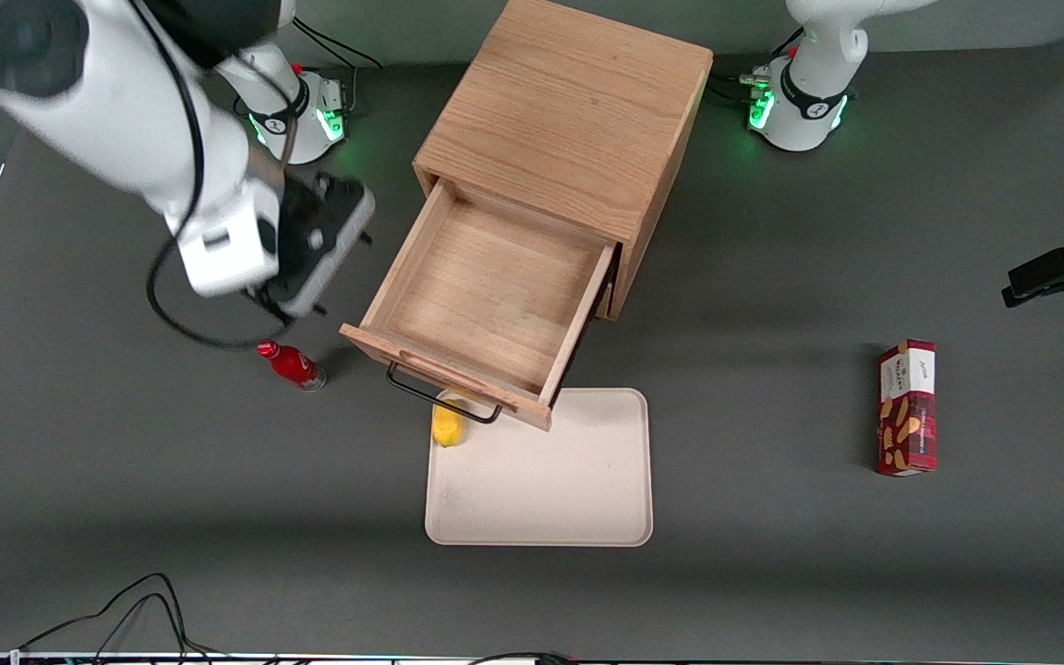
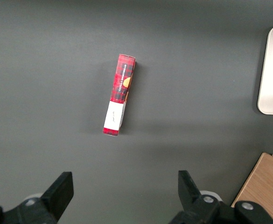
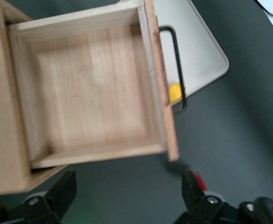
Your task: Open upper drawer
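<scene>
Upper drawer (image 1: 486, 305): pulled far out of the oak cabinet (image 1: 569, 111), its bare wooden floor open to view and nothing seen in it; the task is judged essentially done.
Handle (image 1: 440, 395): a thin black wire bar on the drawer front, hanging over the edge of the beige tray (image 1: 578, 499) and directly above a yellow fruit, probably a lemon (image 1: 447, 427).
Gripper (image 3: 129, 193): raised above the worktop (image 1: 126, 480) beside the drawer, toward the working arm's end, well clear of the handle; the fingers (image 3: 61, 193) are spread wide apart and nothing is held between them.
Risk, bottle: a small red bottle (image 1: 290, 364) stands upright on the worktop just under the gripper; it could be struck and toppled if the arm is lowered or swung low during withdrawal.
Risk, drawer: with so much of it extended, it could be pulled off its runners or tipped if caught again by the arm.
Risk, cabinet: it could be skewed on the worktop by a sideways knock against the open drawer.
Hidden, lower drawer: covered by the open upper one and not visible in any view.
Hidden, lemon: partly covered by the drawer front and handle; whether the handle touches it cannot be told.
Unclear, bottle: only a blurred red patch in the right wrist view.
Apart: a red snack box (image 1: 907, 407) lies toward the parked arm's end, well away.
</scene>
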